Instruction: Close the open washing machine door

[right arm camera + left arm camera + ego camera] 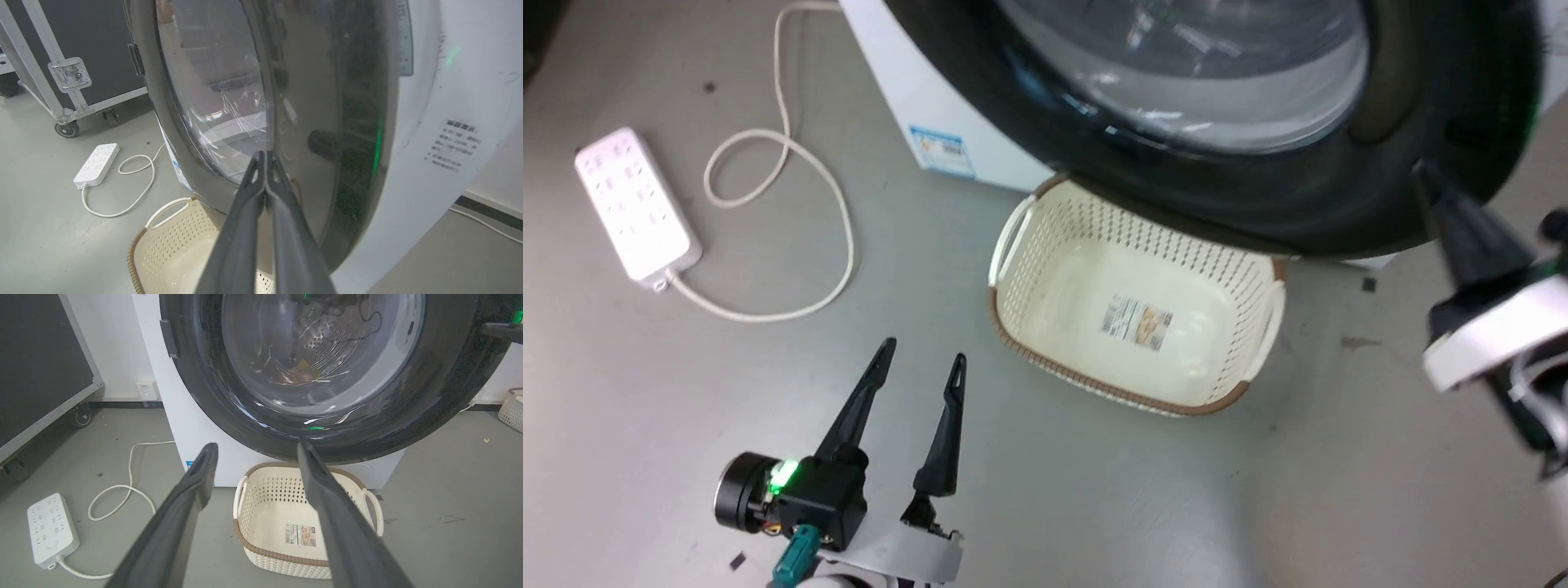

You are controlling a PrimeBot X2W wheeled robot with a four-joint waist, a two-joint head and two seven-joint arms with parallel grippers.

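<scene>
In your head view, one washing machine door [1258, 204] spans the top, its black rim hanging over one cream basket [1013, 245] on the floor. Your left gripper [924, 351] sits at the lower left with its two fingers apart, holding nothing. Your right gripper [1437, 196] reaches up at the right edge, its tip at the door's rim. One white power strip [633, 204] lies well to the left.

In your left wrist view, the two fingers stand spread before the door [204, 388]. You can count two baskets: the one below the door [282, 555] and another at the far right edge [510, 410]. One wheeled case [41, 367] stands to the left.

In your right wrist view, the right gripper's [265, 157] two fingers are pressed together, pointing at the door [351, 122]; you cannot tell whether they touch it. The door's right edge stands out from the white machine front [449, 102].
</scene>
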